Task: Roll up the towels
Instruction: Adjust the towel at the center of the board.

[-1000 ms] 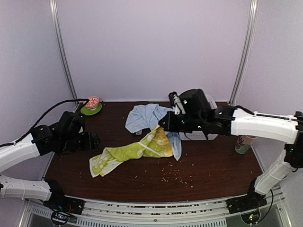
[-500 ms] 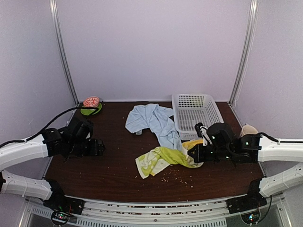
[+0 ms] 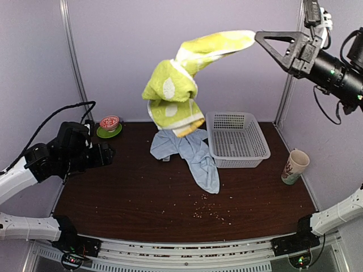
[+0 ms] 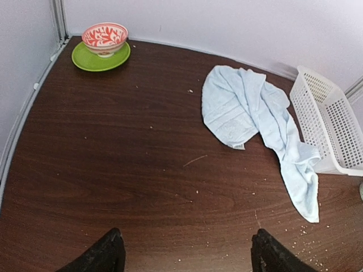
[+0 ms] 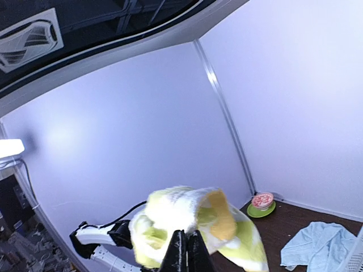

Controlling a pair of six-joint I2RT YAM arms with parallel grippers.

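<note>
Your right jaws clenched the yellow-green towel (image 3: 170,90) high above the desk (image 3: 142,192), your left jaws gaped empty, light-blue towel (image 3: 194,153) lay beside the basket (image 3: 238,141).

Overhead view faces the table (image 3: 142,192); both wrist views share the bowl (image 4: 105,37).

The left arm (image 3: 22,173) is held low at the left side, with its forearm pointed inward. The left gripper (image 4: 186,238) is carried facing downward with its fingers spread wide apart. The right arm (image 3: 332,71) is held high at the upper right, and the right gripper (image 3: 258,36) is pinched closed on an end of the yellow-green towel (image 3: 170,90).
</note>
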